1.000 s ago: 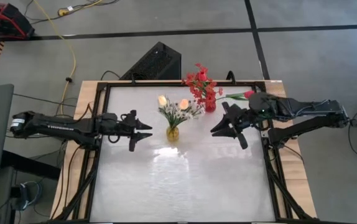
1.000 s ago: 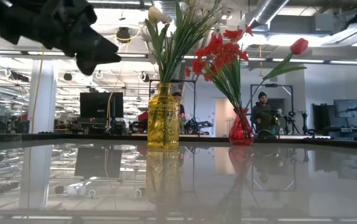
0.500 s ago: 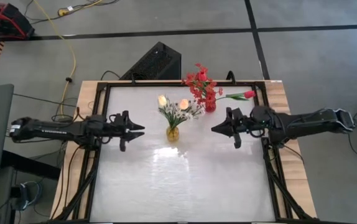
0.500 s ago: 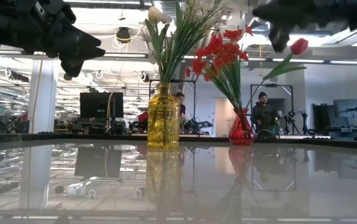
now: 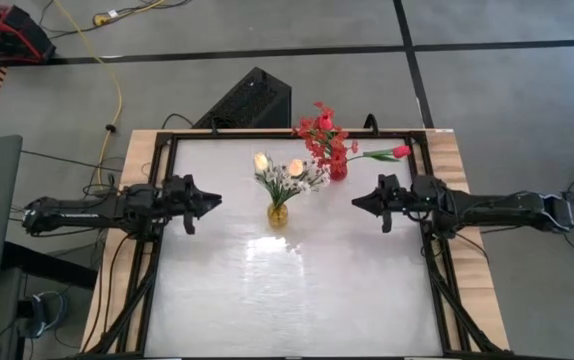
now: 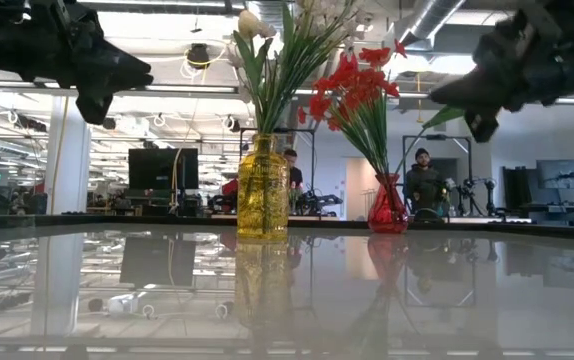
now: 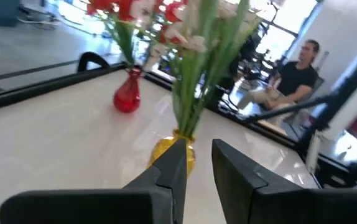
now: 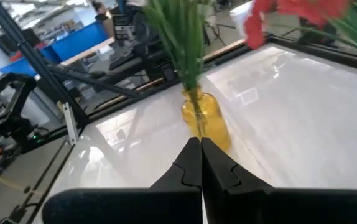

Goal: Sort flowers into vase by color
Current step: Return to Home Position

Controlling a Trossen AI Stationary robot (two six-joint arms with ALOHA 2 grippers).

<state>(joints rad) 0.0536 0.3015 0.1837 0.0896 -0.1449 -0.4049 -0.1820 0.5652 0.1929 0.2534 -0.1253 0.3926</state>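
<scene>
A yellow vase stands on its base mid-table, holding white sprays and two pale peach tulip buds. A red vase farther back holds red blooms; one red tulip bud leans toward the right edge. My left gripper hovers left of the yellow vase with its fingers a narrow gap apart. My right gripper hovers right of that vase, shut and empty. Both point at the yellow vase. No loose flowers show on the table.
The white tabletop has a dark frame rim, and both arms lie along its left and right sides. A black box sits behind the far edge. People show in the room beyond, one seated and one standing.
Both grippers were wide open a second ago and have narrowed: the right has shut, and the left is down to a small gap. Both arms have stretched out level. The left gripper has drawn back a little toward the left edge, and the right has come down into the low view.
</scene>
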